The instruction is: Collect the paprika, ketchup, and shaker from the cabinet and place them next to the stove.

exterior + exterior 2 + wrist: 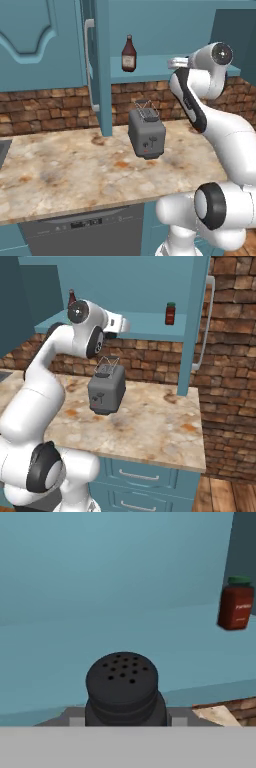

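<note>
Up close, round perforated black shaker [122, 689], squat red paprika [235, 605]

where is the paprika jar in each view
left base view: I cannot find it; the arm stands in front of the right end of the shelf.
right base view: paprika upright on the cabinet shelf, right of centre, near the open door.
hand view: upper right, on the same teal shelf, beyond the black shaker at bottom centre.
Shared landmark: the teal cabinet shelf above the brick wall.
</note>
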You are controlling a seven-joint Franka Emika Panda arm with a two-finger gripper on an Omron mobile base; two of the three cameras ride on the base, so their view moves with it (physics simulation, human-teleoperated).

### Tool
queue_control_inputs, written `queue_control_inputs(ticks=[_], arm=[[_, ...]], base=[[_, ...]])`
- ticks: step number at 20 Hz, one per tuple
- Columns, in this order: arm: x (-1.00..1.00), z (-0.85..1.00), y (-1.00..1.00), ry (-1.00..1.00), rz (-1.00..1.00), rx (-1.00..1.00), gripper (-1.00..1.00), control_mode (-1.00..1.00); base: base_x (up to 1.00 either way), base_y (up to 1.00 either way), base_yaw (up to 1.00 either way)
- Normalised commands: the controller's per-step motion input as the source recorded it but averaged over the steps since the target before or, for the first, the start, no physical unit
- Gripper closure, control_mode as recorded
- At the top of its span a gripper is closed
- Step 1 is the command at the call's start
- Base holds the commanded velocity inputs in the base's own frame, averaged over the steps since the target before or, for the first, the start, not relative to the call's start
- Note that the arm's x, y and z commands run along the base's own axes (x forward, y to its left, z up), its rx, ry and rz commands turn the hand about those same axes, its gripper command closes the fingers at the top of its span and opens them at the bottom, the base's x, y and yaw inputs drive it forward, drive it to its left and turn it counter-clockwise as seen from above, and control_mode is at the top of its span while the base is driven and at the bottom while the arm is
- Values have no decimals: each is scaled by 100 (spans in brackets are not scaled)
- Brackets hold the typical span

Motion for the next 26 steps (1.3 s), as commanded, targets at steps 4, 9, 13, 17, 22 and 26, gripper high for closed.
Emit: queue_control_inputs(ticks=[4,9,13,17,22,26], arm=[[-100,-23,0,-3,0,0,100,-100],[-100,-34,0,-6,1,-1,100,-100],[-100,-50,14,-14,2,-9,100,-100],[-100,-60,32,-6,0,-10,100,-100],[-85,-53,44,1,4,-8,100,-100],[-69,-42,60,2,11,-9,100,-100]], base=[[0,0,0],[0,0,0],[0,0,0],[0,0,0],[0,0,0],[0,0,0]])
